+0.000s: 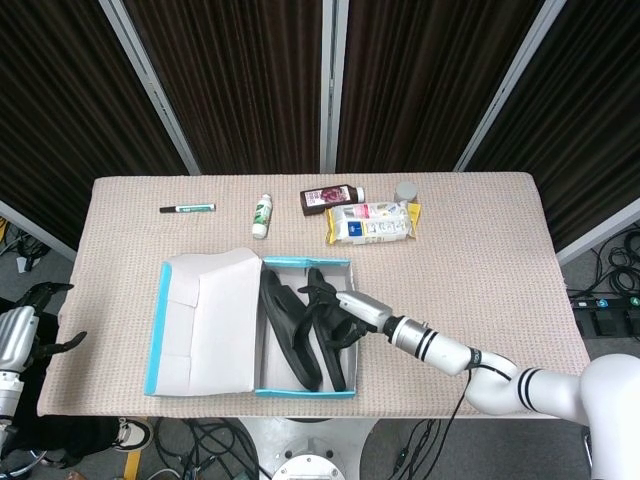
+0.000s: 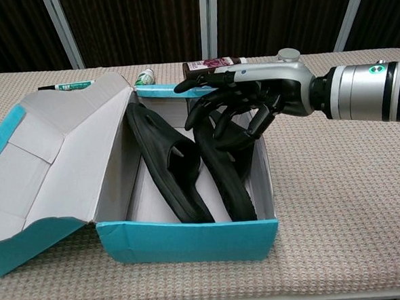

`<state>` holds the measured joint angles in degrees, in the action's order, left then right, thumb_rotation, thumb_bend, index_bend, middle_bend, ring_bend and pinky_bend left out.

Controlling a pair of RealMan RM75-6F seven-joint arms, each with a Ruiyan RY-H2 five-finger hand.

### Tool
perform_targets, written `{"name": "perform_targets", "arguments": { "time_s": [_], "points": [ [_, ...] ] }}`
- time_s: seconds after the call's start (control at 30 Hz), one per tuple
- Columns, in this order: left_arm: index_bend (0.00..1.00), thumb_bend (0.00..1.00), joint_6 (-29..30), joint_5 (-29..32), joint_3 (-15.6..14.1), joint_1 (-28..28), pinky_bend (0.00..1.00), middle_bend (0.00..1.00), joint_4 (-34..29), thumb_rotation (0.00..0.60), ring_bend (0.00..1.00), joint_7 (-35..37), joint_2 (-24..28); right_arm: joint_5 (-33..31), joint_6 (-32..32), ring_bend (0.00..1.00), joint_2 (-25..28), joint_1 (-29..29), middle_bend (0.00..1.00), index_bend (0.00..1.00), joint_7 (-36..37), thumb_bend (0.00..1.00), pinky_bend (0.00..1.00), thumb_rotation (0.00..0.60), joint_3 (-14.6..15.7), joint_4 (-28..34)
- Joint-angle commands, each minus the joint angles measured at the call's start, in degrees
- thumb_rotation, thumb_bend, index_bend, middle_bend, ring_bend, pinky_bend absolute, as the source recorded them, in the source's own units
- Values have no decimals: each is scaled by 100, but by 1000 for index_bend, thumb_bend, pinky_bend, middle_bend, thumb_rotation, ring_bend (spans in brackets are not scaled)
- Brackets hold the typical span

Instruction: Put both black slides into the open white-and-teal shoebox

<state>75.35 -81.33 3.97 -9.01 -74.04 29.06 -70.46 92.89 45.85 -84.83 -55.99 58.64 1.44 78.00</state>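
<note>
black slides both lie on edge inside the shoebox (image 2: 192,242), so the right hand (image 2: 242,110), fingers curled on the right slide (image 2: 228,168) beside the left slide (image 2: 167,162), should press gently, then let go and lift straight up.

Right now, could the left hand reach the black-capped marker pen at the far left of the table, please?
Probably not without a long reach: the left hand sits off the table's near-left edge, while the black-capped marker pen lies far back, though nothing blocks the beige tablecloth between them.
</note>
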Motion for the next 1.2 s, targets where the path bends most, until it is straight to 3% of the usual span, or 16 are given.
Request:
{"name": "perform_targets", "arguments": {
  "time_s": [0.03,0.63,1.2],
  "points": [
    [236,170,0,4,0,4,225,222,8,600,132,5,-7,-36,-78,171,-9,-26,284,72,-39,171,321,600,15,-16],
    [236,170,49,-15,0,41,225,222,67,600,132,92,-19,-47,-252,171,-224,-107,284,71,-415,173,322,600,61,-159],
    [236,169,84,-58,14,23,225,222,3,600,132,42,-7,-47,375,171,519,-5,283,72,-785,159,322,600,-296,918]
  ]
}}
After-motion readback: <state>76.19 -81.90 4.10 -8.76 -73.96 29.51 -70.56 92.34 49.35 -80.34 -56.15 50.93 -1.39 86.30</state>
